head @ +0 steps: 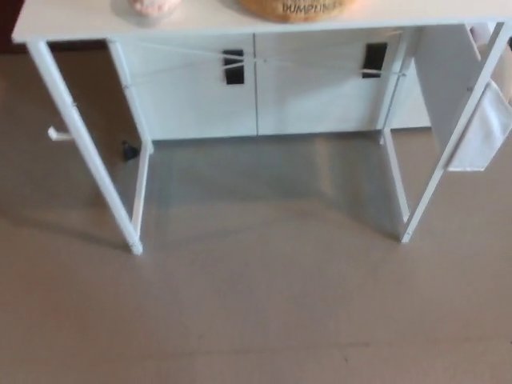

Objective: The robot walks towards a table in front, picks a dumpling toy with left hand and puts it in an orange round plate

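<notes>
white table (80, 28) ahead of me on brown floor (256, 320); dumpling toy (154, 7) at its top-left edge, orange plate (298, 8) to its right; my hands out of view, state unknown.

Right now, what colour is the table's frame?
White; the table and its legs show clearly in the head view.

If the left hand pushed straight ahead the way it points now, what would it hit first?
Cannot say: neither hand is in view, so its pointing is unknown. Ahead stands the white table, with the dumpling toy and plate at its near edge.
</notes>
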`<state>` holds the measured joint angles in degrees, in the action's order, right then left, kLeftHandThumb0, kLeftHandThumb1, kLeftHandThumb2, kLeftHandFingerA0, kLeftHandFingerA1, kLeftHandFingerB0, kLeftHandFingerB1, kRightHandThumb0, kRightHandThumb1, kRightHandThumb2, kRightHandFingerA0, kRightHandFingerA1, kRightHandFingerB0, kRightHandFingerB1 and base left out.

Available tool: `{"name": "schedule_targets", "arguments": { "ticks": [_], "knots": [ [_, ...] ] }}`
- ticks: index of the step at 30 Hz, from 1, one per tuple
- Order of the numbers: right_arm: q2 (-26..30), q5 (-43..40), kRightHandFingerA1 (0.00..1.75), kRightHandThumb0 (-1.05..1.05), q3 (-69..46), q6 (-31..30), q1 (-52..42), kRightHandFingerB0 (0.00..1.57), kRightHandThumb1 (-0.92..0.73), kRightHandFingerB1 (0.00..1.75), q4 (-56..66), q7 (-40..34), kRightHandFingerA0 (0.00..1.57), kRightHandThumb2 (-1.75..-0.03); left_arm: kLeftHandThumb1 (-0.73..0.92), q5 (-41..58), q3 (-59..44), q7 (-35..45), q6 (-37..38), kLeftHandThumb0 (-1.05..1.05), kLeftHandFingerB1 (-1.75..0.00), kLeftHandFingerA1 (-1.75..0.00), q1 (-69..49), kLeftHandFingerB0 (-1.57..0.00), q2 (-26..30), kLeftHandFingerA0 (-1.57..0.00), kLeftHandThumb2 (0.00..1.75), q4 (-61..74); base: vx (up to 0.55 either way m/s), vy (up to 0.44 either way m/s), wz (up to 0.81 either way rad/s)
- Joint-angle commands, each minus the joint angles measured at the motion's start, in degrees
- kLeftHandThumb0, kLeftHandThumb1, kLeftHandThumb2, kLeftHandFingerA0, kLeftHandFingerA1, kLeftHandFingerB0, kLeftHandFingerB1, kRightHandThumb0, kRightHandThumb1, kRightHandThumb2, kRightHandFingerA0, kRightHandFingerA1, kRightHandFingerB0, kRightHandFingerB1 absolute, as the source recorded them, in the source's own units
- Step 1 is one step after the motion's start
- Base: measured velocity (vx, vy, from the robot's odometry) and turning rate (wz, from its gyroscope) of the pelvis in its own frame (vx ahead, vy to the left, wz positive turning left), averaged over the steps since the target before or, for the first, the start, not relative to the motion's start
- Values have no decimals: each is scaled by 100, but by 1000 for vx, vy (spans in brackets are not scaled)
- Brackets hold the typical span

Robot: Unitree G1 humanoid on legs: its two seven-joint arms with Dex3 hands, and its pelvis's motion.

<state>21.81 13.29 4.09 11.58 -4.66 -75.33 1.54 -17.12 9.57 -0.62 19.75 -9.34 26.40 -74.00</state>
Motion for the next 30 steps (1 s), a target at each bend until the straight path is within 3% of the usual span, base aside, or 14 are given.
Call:
{"name": "schedule_targets", "arguments": {
  "ticks": [1,2,3,12,18,19,20,21,22,23,25,28,29,30],
  "knots": [
    [26,18,50,-33,6,26,-29,47,-61,35,24,-7,72,-59,63,-39,3,48,-28,-34,-34,-53,44,-40,106,-62,59,23,457,207,-6],
    [20,23,50,-33,8,-5,-19,47,-61,35,-6,-2,72,-59,64,-70,27,20,-27,-34,-34,-54,55,-41,105,-64,58,1,405,196,64],
    [16,28,52,-33,12,-23,-12,47,-61,35,-23,-9,73,-58,52,-62,21,28,-34,-40,-46,-63,63,-34,101,-59,79,-17,393,148,-94],
    [-9,-6,44,-31,-23,-7,-70,48,-60,36,-36,26,69,-58,53,-72,49,21,-75,-42,-46,-61,33,-33,85,-57,79,-39,240,119,-4],
    [-10,-49,54,-29,-65,-6,-82,48,-62,36,-34,82,71,-58,54,-54,38,80,-71,-41,-46,-62,7,-34,87,-58,80,0,178,-37,-4],
    [-4,-37,57,-39,-61,-14,-80,42,-53,47,-36,91,64,-78,54,-91,69,56,-71,-43,-46,-60,9,-34,95,-56,80,-8,345,10,49],
    [-1,-23,57,-39,-52,-30,-71,42,-53,47,-37,94,64,-78,54,-136,106,21,-71,-43,-46,-60,17,-34,104,-56,80,-27,329,-4,11],
    [-3,-23,46,-30,-54,-36,-60,49,-62,36,-37,91,70,-59,54,-124,99,33,-63,-41,-47,-60,18,-33,107,-55,81,-10,330,-2,-11],
    [-6,-24,46,-30,-57,-44,-43,49,-62,36,-38,87,70,-59,54,-104,92,48,-50,-41,-47,-60,20,-33,111,-55,81,13,331,6,1],
    [-8,-30,51,-30,-66,-35,-47,49,-62,36,-37,83,71,-59,66,-84,79,73,-58,-34,-35,-49,23,-40,107,-60,60,13,159,-55,0],
    [-9,-39,49,-31,-74,-30,-47,49,-62,36,-24,84,69,-59,66,-53,53,118,-52,-34,-35,-50,31,-41,109,-61,59,10,150,-13,-8],
    [-9,-26,51,-32,-66,-52,-36,49,-62,36,-10,86,71,-59,54,-28,15,149,-22,-41,-47,-58,51,-35,111,-54,81,-29,122,87,-12],
    [-5,-32,43,-31,-72,-54,-34,49,-62,36,-16,114,67,-58,64,-18,0,172,-16,-36,-35,-47,55,-41,110,-61,59,-43,183,139,-13],
    [-7,-47,43,-31,-89,-57,-34,49,-62,36,-21,127,67,-58,53,-22,-4,173,-20,-43,-47,-58,59,-35,108,-56,80,-49,209,184,-13]
  ]
}}
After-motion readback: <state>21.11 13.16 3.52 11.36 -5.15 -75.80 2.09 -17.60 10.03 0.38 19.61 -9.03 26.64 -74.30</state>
